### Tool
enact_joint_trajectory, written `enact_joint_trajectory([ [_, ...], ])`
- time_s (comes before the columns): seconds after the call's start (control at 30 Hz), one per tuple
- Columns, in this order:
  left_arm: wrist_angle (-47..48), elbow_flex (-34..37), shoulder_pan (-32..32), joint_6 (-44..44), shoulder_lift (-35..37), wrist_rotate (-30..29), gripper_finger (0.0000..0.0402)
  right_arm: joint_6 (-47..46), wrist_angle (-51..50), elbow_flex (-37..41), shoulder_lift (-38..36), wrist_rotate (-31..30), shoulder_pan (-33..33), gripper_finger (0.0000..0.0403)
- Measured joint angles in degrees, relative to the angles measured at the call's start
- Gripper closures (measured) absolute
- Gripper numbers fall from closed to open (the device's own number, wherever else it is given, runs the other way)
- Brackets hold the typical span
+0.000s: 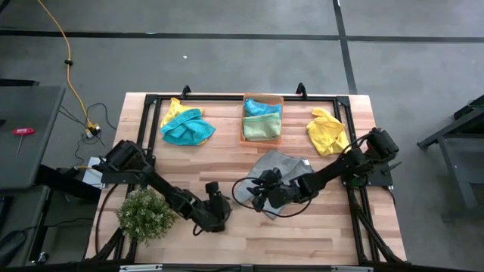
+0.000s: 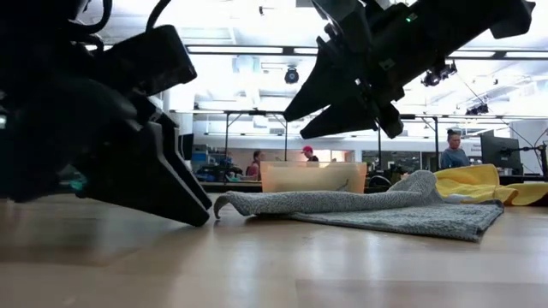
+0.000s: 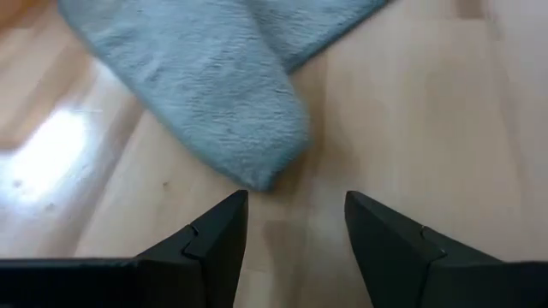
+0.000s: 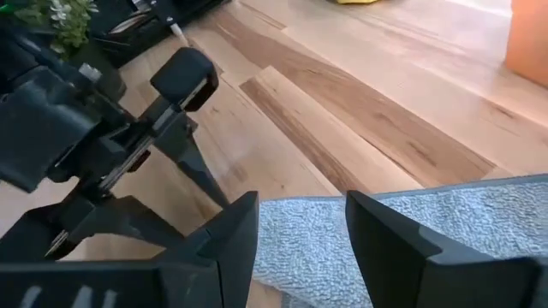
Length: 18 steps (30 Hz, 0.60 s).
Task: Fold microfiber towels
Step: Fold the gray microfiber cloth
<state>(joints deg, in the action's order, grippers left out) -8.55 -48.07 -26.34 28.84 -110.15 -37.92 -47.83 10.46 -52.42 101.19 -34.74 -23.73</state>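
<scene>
two grippers working near table centre. grey towel [image 1: 281, 168] lying on wooden table [image 1: 325, 227], partly folded, near corner rolled over toward left arm. left gripper [image 3: 295, 231] sitting low on table just beside that folded corner, fingers spread open, holding nothing. right gripper [image 4: 300, 235] hovering over towel's near edge, fingers parted, gripping nothing. teal and yellow towels [image 1: 185, 127] bunching at far left, yellow towel [image 1: 327, 132] lying far right, green and teal towels sitting in orange bin [image 1: 262, 141]. plant [image 1: 144, 214] standing near left arm.
</scene>
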Motion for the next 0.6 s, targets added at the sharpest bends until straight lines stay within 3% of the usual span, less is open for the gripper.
enact_joint_trajectory([
  [0.2,-0.34,0.11,0.80,-0.35,-0.13,-8.43,0.0216,-0.11,-0.08,0.00,0.00,-0.20,0.01,0.0233],
  [0.4,-0.26,0.11,2.10,-0.44,-0.13,-5.00,0.0216,-0.11,-0.16,0.00,0.00,-0.20,0.00,0.0233],
  [0.6,-0.31,0.11,2.45,-0.49,-0.13,-6.58,0.0219,-0.11,-0.18,0.00,0.00,-0.20,0.00,0.0233],
])
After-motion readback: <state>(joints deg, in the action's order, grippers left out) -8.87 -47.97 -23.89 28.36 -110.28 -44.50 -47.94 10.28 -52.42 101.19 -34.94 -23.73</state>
